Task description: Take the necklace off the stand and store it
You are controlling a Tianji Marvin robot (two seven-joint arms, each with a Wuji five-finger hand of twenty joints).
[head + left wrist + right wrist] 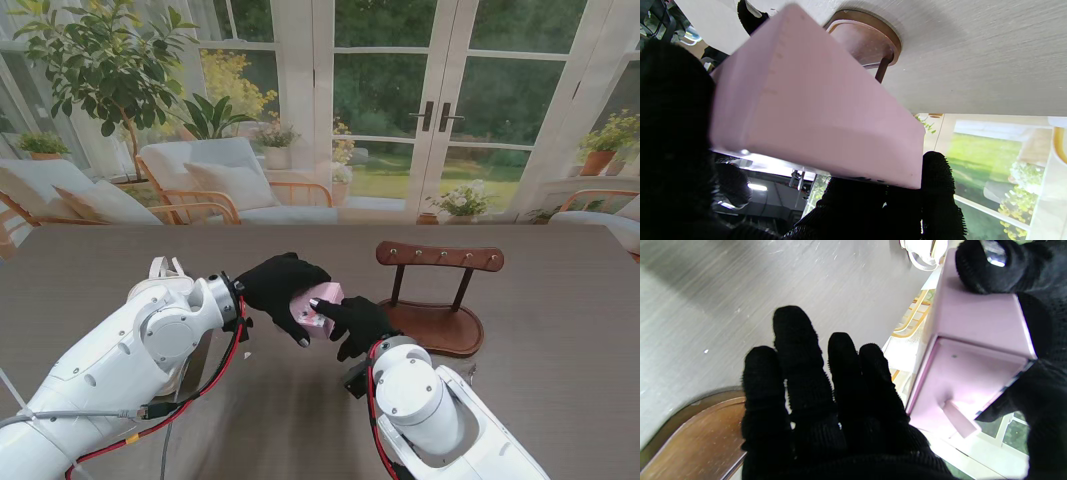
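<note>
Table [560, 300]: wooden stand [440, 300] shows bare pegs; necklace not visible, location unknown. Left of stand, left hand [280, 285] grips pink box [318, 305] aloft. Right hand [352, 322], fingers spread, touches the box. Risk: drawer knob [958, 421] snags, box slips.

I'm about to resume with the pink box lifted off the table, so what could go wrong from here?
1. The left hand alone grips the pink box in the air; its hold could slip, dropping the box.
2. The right hand sits open beside the drawer front; a clumsy reach could knock the box.
3. The wooden stand is close to the right hand and could be bumped.
</note>
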